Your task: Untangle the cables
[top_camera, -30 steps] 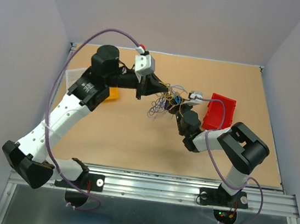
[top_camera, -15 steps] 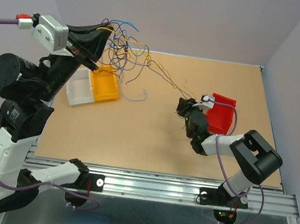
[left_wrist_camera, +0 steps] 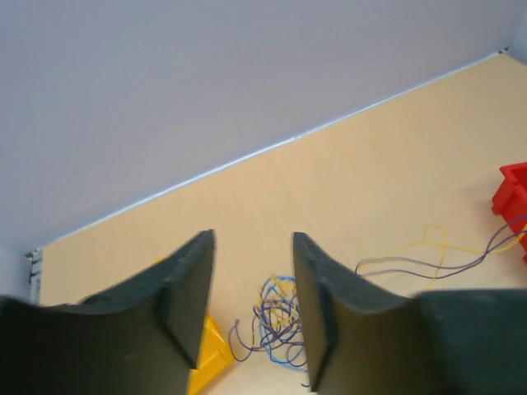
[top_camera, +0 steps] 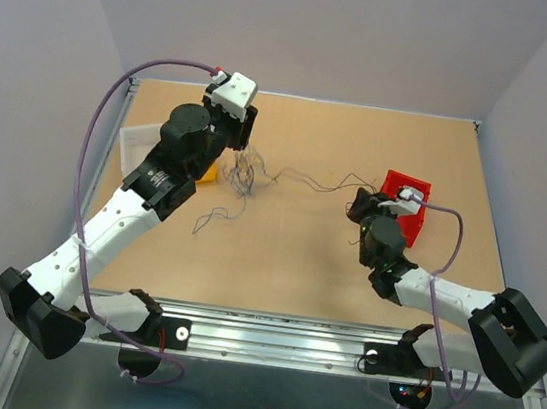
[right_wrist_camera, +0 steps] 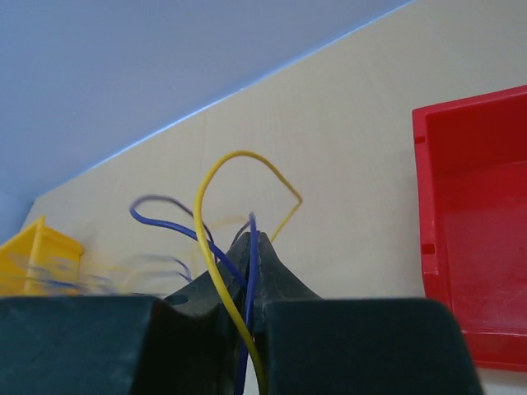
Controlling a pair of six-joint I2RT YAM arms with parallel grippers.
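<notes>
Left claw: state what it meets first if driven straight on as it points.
Probably the pale lilac-grey back wall, passing above the thin blue, purple and yellow wires and the tan tabletop; depth is unclear.

Thin blue-and-yellow cables (top_camera: 257, 177), loosely strewn, tabletop.

Robotics laboratory test cell: a white-and-black left robot arm (top_camera: 116, 214) and a matching right robot arm (top_camera: 442, 299) stand bolted to a ribbed aluminium rail (top_camera: 276, 341) at the near edge of a tan board surface (top_camera: 277, 255). Plain pale lilac-grey panel walls (top_camera: 327, 30) box in the surface, where a small red plastic bin (top_camera: 397, 184) and a yellow plastic bin (top_camera: 208, 172) sit.
</notes>
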